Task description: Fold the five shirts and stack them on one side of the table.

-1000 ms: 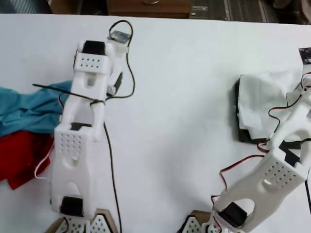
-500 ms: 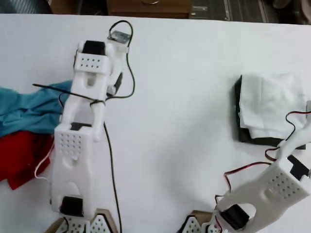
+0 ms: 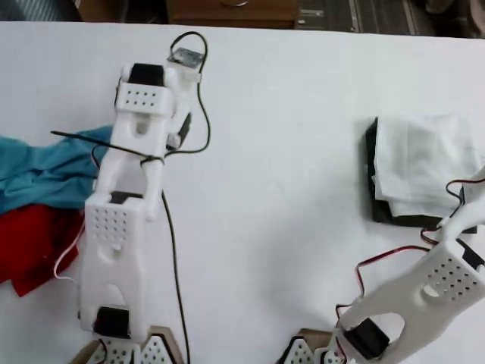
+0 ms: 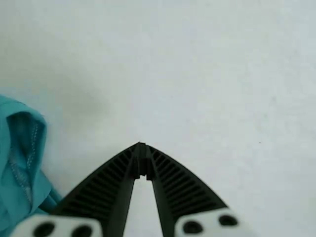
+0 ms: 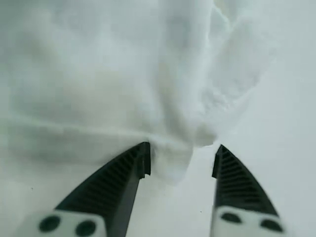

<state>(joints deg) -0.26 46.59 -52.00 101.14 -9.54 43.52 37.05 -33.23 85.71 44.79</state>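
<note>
Four shirts are seen on a white table [image 3: 288,152]. Two of them are folded and stacked at the right side. A white shirt [image 3: 424,163] is laid on top of a black shirt [image 3: 370,167], and only a thin dark edge of the black one is left showing. The other two are not folded. A blue shirt [image 3: 45,171] and a red shirt [image 3: 30,243] are heaped at the left side, touching each other, with the blue one farther from the arms' bases.

The left arm [image 3: 129,189] is stretched out over the table, and part of the blue shirt is covered by it in the high view. In its wrist view, the fingers of the left gripper [image 4: 141,153] are pressed together at the tips, and nothing is held between them. Bare table is seen under them, and the blue shirt is just beside them.

The right arm [image 3: 424,296] is bent at the near right corner, close to the stack. The fingers of the right gripper [image 5: 181,155] are held slightly apart. A corner of the white shirt is seen between the tips, but it is not pinched.
</note>
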